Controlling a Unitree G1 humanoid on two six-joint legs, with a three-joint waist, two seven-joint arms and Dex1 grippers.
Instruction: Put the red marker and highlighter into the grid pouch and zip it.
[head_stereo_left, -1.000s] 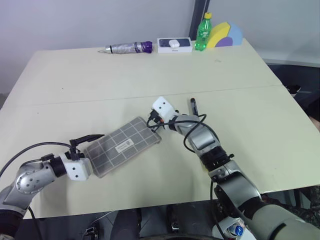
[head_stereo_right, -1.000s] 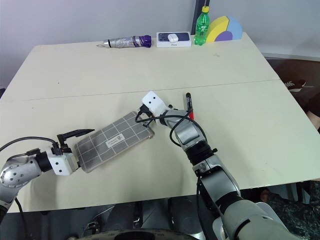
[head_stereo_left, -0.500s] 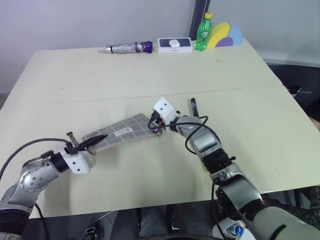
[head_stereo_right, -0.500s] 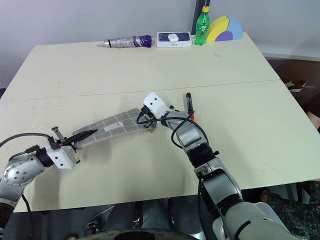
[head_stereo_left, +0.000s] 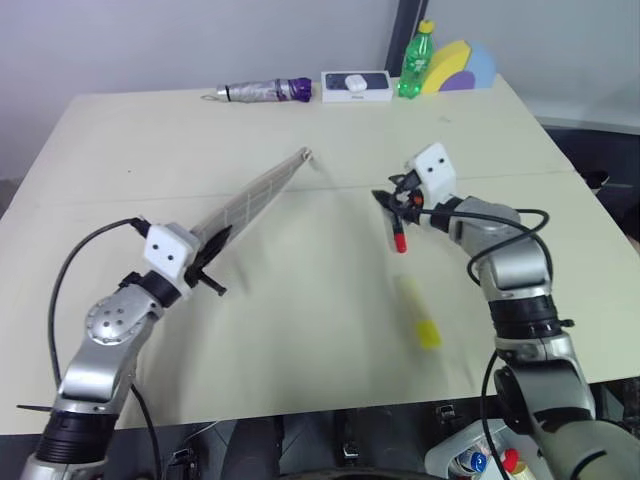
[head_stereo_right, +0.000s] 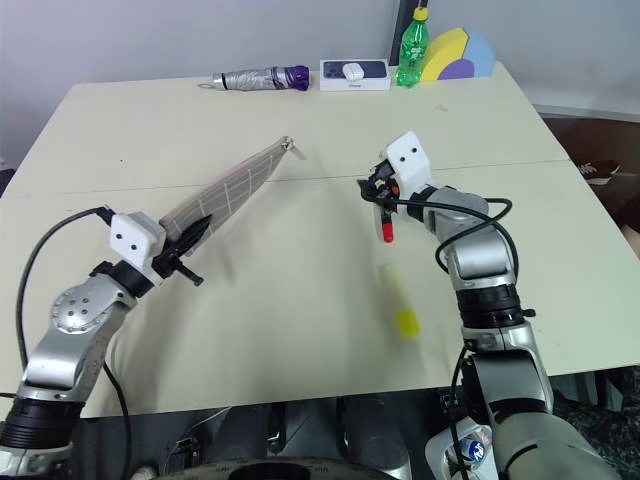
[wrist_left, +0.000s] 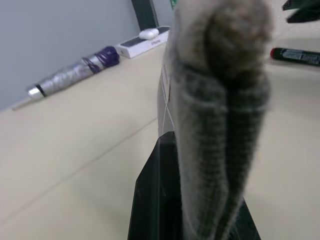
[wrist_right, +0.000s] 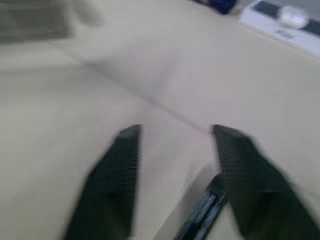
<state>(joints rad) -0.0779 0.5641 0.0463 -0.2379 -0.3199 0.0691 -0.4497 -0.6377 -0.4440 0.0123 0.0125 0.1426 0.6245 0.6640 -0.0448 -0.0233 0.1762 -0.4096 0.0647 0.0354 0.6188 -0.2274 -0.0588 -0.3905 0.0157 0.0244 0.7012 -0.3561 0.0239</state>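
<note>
Above the cream desk (head_stereo_left: 300, 330), the left pincer (head_stereo_left: 212, 262) is clamped on one end of the grid pouch (head_stereo_left: 255, 195), which rises away from it at a slant, clear of the surface, its far end up near the seam between the two desk halves. In the left wrist view the grey fabric (wrist_left: 220, 115) bulges between the black fingers (wrist_left: 155, 200). The right pincer (head_stereo_right: 372, 190) hovers with its two fingers apart, as the right wrist view shows (wrist_right: 172, 175), and holds nothing. Just below its tips lies the red marker (head_stereo_left: 399, 235) on the desk, red end toward the robot. The highlighter (head_stereo_left: 419, 316) lies on the desk nearer the robot, well apart from that pincer. Far beyond both pincers, along the desk's back edge, rest a folded umbrella (head_stereo_left: 262, 92), a white-and-navy box (head_stereo_left: 356, 85) and a green bottle (head_stereo_left: 416, 60).
</note>
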